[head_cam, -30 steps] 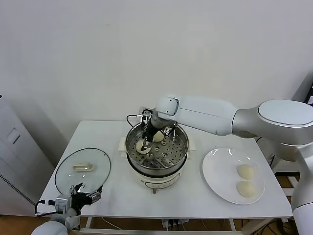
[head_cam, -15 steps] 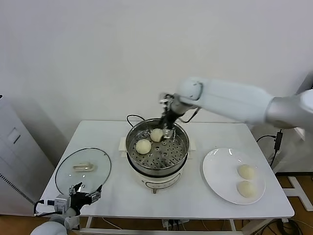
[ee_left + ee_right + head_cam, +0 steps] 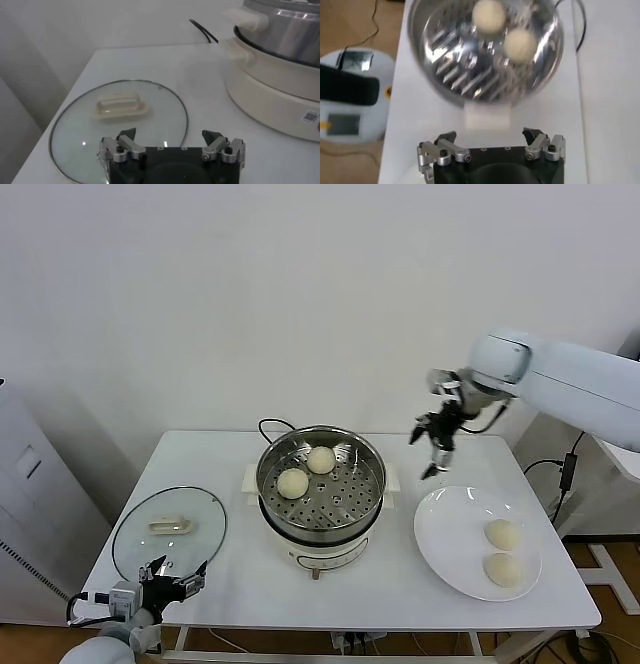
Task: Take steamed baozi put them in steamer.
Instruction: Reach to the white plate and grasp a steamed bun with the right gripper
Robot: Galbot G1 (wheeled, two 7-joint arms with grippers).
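Note:
The steamer point(image 3: 340, 499) stands mid-table on its white base, and two steamed baozi point(image 3: 321, 460) point(image 3: 293, 482) lie on its perforated bottom. Two more baozi point(image 3: 502, 534) point(image 3: 503, 569) rest on the white plate point(image 3: 450, 529) at the right. My right gripper point(image 3: 428, 456) hangs open and empty in the air between the steamer and the plate. Its wrist view looks down on the steamer point(image 3: 455, 55) with both buns point(image 3: 488, 15) point(image 3: 520, 43) beyond the open right gripper point(image 3: 490, 136). My left gripper point(image 3: 170, 577) is parked open at the table's front left corner.
A glass lid point(image 3: 170, 532) with a white handle point(image 3: 121, 106) lies flat at the left, just ahead of the left gripper point(image 3: 169, 136). A black cord point(image 3: 268, 424) runs behind the steamer. A grey cabinet point(image 3: 30, 504) stands left of the table.
The right gripper let go of a baozi inside the steamer, opened, rose out of it and swung right towards the plate. The left arm stayed put.

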